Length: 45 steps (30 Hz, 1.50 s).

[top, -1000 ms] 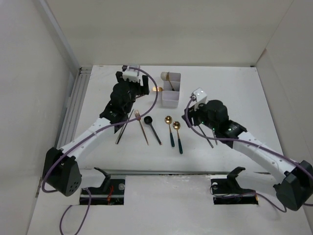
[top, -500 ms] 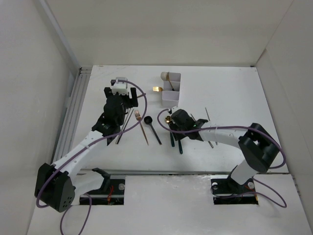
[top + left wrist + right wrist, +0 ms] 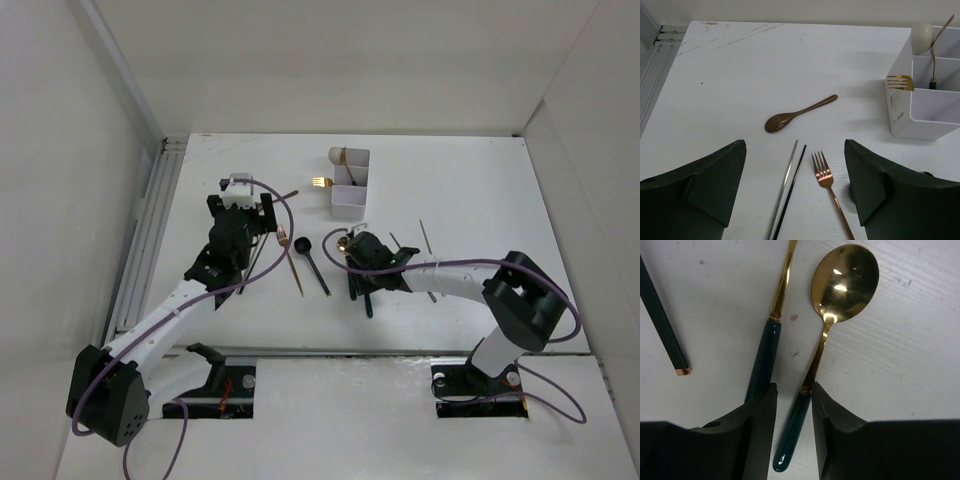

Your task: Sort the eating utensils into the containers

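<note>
Right end effector [image 3: 793,390], swung left since earlier, is straddling gold-bowled green-handled spoon [image 3: 845,280], unclenched; left end effector [image 3: 795,145] hovering released. White three-compartment box [image 3: 935,120] holding few; slim copper fork [image 3: 826,177], brown wooden spoon [image 3: 795,114], others waiting on surface [image 3: 765,60].

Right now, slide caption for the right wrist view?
Right gripper straddles the green handle of a gold-bowled spoon; second spoon and black spoon's handle alongside.

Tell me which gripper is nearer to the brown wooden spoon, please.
The left. The brown wooden spoon lies just ahead of the open left gripper. The right gripper is further to the right, its fingers straddling the dark handle of a gold spoon.
</note>
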Motion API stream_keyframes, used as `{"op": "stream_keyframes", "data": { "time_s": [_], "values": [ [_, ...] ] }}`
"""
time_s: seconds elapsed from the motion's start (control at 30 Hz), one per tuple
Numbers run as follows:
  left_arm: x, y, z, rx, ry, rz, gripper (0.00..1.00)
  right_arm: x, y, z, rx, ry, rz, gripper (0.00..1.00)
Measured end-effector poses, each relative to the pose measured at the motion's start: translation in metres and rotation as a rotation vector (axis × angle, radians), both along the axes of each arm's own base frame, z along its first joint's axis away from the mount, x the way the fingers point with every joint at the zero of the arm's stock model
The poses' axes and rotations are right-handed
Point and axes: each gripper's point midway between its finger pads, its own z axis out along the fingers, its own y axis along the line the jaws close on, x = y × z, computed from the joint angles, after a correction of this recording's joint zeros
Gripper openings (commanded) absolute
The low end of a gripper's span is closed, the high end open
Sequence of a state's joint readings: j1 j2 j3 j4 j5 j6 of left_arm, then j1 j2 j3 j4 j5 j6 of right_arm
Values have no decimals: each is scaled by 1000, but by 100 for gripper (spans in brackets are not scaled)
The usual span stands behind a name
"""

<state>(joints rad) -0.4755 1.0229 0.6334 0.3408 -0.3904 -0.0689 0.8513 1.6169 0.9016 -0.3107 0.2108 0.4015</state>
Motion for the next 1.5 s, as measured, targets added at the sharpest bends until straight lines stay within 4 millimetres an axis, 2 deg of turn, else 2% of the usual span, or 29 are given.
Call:
{"op": "stream_keyframes", "data": {
  "time_s": [0.47, 0.53, 0.6, 0.77, 0.83, 0.9, 1.17, 1.27, 1.33, 1.5],
  "values": [
    [-1, 1, -1, -25, 2, 9, 77, -12, -8, -7, -4, 47, -73, 39],
    [-1, 0, -1, -24, 3, 9, 77, -18, -11, -8, -21, 60, -73, 35],
    [-1, 0, -2, -24, 4, 9, 77, -21, -13, -8, -33, 68, -72, 26],
    [1, 0, -6, -19, 13, 9, 77, -22, -14, -8, -37, 70, -78, 20],
    [1, -1, -7, -17, 18, 9, 77, -22, -14, -8, -37, 69, -77, 14],
    [2, -1, -9, -16, 21, 9, 77, -21, -14, -9, -38, 66, -71, 0],
    [4, 0, -14, -18, 35, 15, 77, -13, -14, -1, -34, 21, -66, 0],
    [6, 3, -20, -17, 52, 26, 77, -3, -18, 32, 9, -81, -67, 0],
    [9, 7, -24, -14, 64, 40, 77, 12, -17, 70, 69, -205, -56, 0],
    [16, 16, -29, -12, 84, 65, 77, 60, -16, 188, 198, -577, -44, 0]
  ]
}}
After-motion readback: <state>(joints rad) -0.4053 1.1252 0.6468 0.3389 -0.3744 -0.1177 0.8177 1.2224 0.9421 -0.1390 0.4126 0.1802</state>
